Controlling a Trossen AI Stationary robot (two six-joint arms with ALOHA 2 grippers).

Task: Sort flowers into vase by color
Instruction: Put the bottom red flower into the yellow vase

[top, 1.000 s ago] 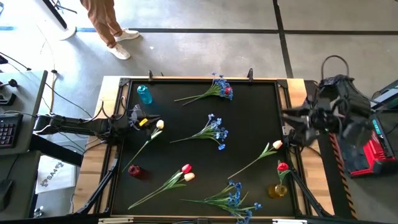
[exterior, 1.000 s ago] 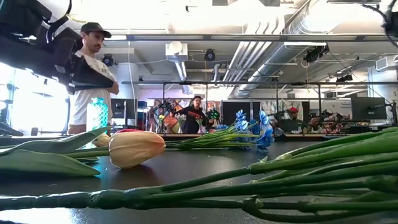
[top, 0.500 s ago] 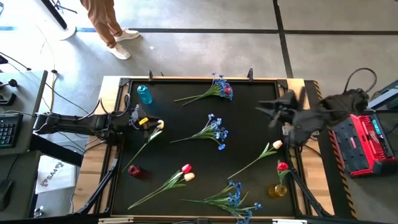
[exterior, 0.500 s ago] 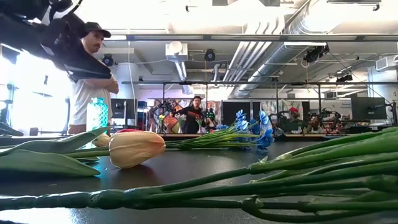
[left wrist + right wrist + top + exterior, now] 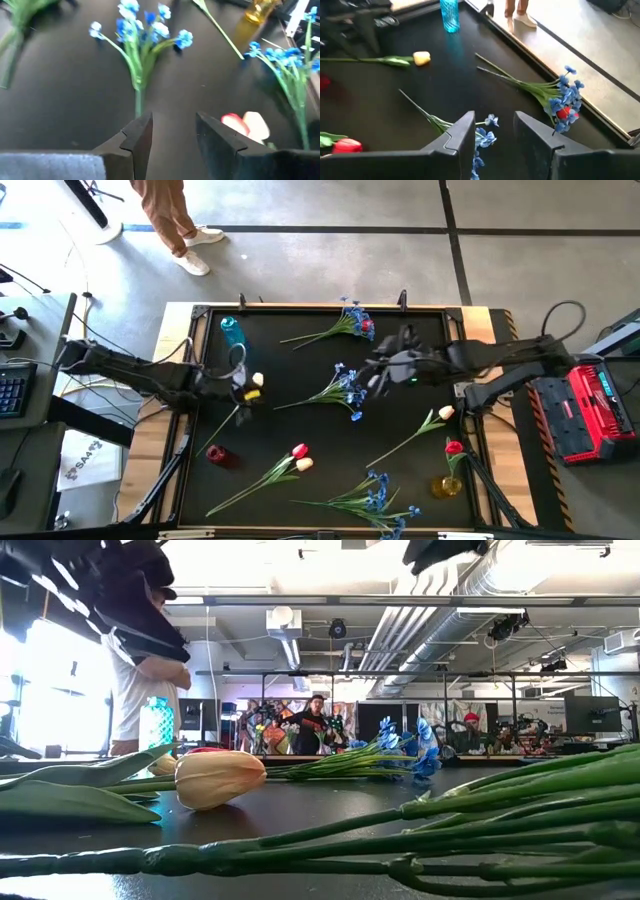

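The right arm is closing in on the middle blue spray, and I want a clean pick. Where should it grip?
Grip the blue spray on its bare green stem, below the blossoms, coming straight down with fingers across it. It lies flat, and the right hand is open beside the blooms.

The middle of the mat (image 5: pixel 300 365) is crossed by a blue spray (image 5: pixel 343 388), over whose blossoms the right gripper (image 5: pixel 378 376) is held open. Bare mat is left between that spray and the cream tulip (image 5: pixel 245 394) beside the open left gripper (image 5: pixel 236 388). The near edge is crowded by stems and the amber vase (image 5: pixel 446 485).
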